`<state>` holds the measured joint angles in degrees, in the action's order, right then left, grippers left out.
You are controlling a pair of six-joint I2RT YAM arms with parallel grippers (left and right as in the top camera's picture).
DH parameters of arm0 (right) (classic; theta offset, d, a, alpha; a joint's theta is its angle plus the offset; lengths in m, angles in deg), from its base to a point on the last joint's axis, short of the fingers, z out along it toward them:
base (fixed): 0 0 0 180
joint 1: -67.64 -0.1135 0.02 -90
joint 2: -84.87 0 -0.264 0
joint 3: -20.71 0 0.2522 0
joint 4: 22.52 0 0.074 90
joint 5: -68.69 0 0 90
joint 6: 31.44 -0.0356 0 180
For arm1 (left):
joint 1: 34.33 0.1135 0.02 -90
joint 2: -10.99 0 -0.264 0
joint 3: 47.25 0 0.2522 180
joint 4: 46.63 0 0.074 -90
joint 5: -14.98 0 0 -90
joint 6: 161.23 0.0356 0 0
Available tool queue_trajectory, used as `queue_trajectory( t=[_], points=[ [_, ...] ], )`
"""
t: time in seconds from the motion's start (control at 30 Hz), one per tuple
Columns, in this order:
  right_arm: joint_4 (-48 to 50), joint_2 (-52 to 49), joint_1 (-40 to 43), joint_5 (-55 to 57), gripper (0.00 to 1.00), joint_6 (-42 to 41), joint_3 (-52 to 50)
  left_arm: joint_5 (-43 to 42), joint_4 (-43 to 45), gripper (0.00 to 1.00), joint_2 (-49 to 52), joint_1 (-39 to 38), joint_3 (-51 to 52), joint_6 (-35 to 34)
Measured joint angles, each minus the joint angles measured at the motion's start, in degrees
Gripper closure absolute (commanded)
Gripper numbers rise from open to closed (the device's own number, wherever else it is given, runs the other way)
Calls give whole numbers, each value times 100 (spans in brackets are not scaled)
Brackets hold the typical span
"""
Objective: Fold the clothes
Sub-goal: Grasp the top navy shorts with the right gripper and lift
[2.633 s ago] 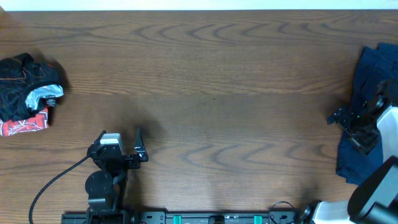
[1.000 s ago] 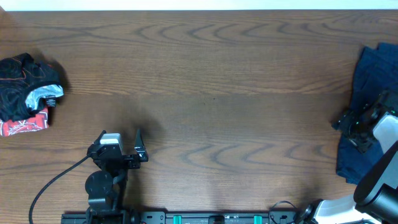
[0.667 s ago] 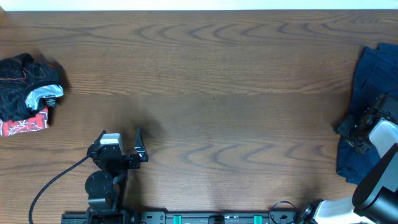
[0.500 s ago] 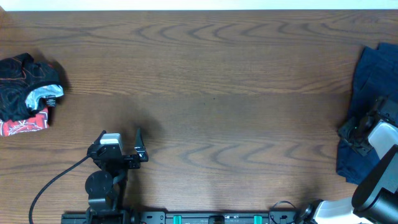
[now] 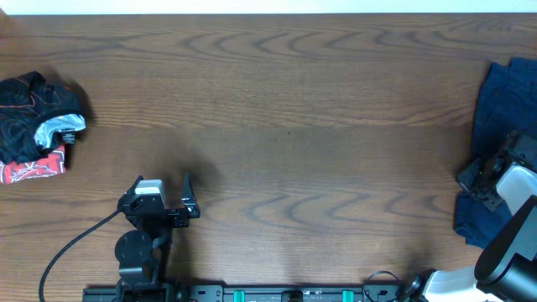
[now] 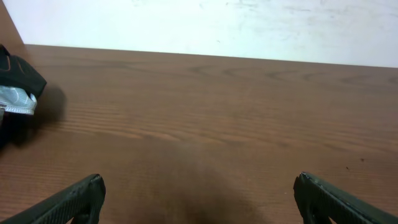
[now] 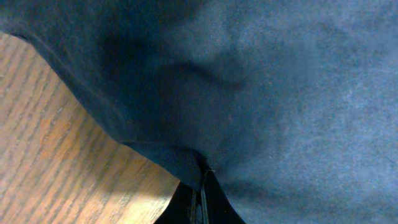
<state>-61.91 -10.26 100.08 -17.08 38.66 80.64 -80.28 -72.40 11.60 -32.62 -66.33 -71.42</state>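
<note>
Overhead:
- One wooden table (image 5: 285,126), two arms, two cloth heaps counted.
- Navy clothes (image 5: 502,101) are laid at the far right edge of the table and partly cut off by the frame. Whether this is one piece or two cannot be told from here.
- Right gripper (image 5: 480,178) is set down on the left border of the navy clothes, about halfway along the heap. Jaw state is not resolved in this view.
- One mixed bundle (image 5: 35,122) is seen at the far left: black cloth with a grey-white patch and a red printed piece, well apart from both grippers.
- Left gripper (image 5: 190,195) is parked near the front edge, left of centre, with fingers spread and nothing between them. One black cable (image 5: 75,243) is run from it toward the front edge.

Left wrist:
- Two fingertips are seen at the bottom corners, so the left gripper (image 6: 199,205) is fully spread over bare table (image 6: 217,112).
- An edge of the mixed bundle (image 6: 15,93) is caught at the left. A white wall (image 6: 249,25) is seen behind the table.

Right wrist:
- The frame is mostly filled by navy clothes (image 7: 280,81), with the table (image 7: 56,155) showing at lower left.
- Right gripper (image 7: 199,204) is pressed together, with one fold at the cloth's edge pinched at the tips.
</note>
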Motion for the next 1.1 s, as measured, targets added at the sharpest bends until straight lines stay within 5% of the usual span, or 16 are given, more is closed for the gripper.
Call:
queue_trajectory(
  t=[0.43, 1.1],
  points=[
    [-916, 369, -229, -662, 98, -39, 385, -2, 0, 2, 0, 0, 0, 0],
    [-3147, 1294, -229, -756, 99, -249, 3534, -2, 0, 2, 0, 0, 0, 0]
  ],
)
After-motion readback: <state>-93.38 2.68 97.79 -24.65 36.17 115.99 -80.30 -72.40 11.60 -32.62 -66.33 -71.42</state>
